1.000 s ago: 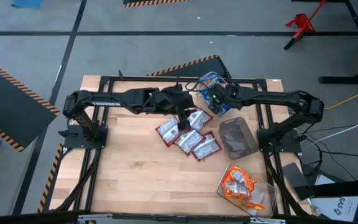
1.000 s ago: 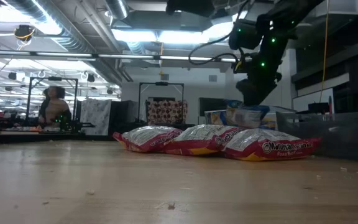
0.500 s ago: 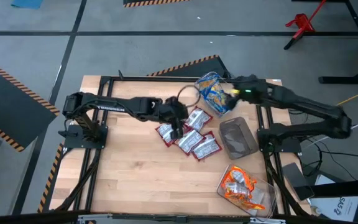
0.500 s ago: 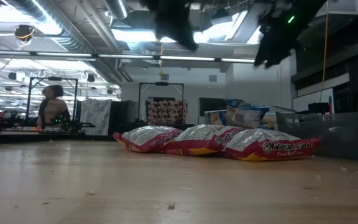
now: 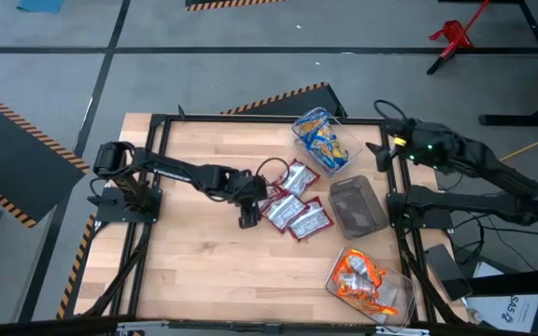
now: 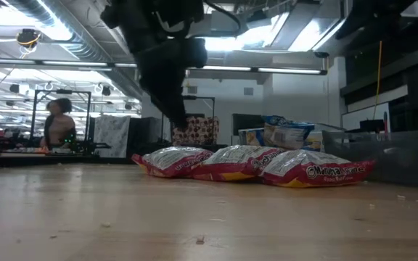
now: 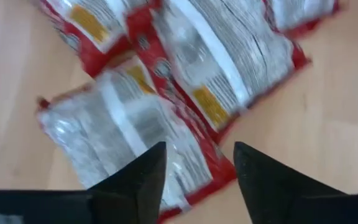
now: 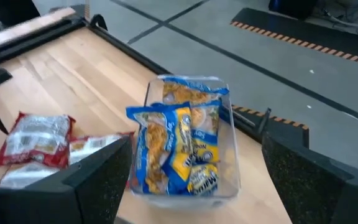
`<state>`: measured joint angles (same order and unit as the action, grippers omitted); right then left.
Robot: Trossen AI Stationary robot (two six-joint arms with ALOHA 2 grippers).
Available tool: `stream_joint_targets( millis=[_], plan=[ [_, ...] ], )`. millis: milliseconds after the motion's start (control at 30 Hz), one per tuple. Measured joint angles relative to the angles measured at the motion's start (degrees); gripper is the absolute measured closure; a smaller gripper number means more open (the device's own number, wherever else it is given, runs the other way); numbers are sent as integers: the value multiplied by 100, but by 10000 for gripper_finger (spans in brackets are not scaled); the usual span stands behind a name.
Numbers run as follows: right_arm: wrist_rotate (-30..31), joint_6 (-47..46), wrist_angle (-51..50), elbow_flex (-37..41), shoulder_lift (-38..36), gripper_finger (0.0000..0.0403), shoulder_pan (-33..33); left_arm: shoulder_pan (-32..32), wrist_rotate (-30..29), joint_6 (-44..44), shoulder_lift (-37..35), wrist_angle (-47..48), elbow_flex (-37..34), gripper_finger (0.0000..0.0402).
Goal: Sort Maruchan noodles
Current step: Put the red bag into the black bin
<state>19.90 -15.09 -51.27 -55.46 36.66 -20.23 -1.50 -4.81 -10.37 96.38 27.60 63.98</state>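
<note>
Several red-and-white Maruchan packets [image 5: 292, 205] lie flat in a cluster mid-table; the low view shows them as a row [image 6: 252, 165]. My left gripper [image 5: 248, 217] is open and hangs just above the leftmost packet [image 7: 123, 134], its fingers straddling that packet's near corner without touching. Blue-and-yellow packets [image 8: 185, 146] fill a clear tub [image 5: 322, 140] at the far edge. Orange packets [image 5: 361, 280] sit in a clear tub at the near right corner. My right gripper [image 5: 381, 154] is open, empty, and hovers right of the blue tub.
An empty dark grey tub [image 5: 355, 205] stands right of the red packets. Black frame rails [image 5: 157, 121] border the table. Bare wood [image 5: 213, 271] lies toward the near and left sides. A person [image 6: 60, 123] is far off in the room behind.
My left gripper has moved toward the near edge and downward, from over the cluster's far side to the leftmost red packet. My right gripper has drawn back from the blue tub toward the table's right edge. The packets have stayed where they were.
</note>
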Motion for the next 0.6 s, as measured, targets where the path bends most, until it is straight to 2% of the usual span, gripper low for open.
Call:
stream_joint_targets(
  millis=[167,300,500,600],
  plan=[
    [-67,-135,-363,2,-46,59,0,-157,-45,-13,0,138,-28,182],
    [-117,-134,-383,2,-41,59,0,-136,-302,-20,-85,690,-16,159],
    [-199,-120,-368,2,-41,59,0,130,-794,85,-76,1590,-19,134],
    [-199,-120,-382,2,-44,59,0,357,-813,175,-76,1938,-22,127]
  ],
)
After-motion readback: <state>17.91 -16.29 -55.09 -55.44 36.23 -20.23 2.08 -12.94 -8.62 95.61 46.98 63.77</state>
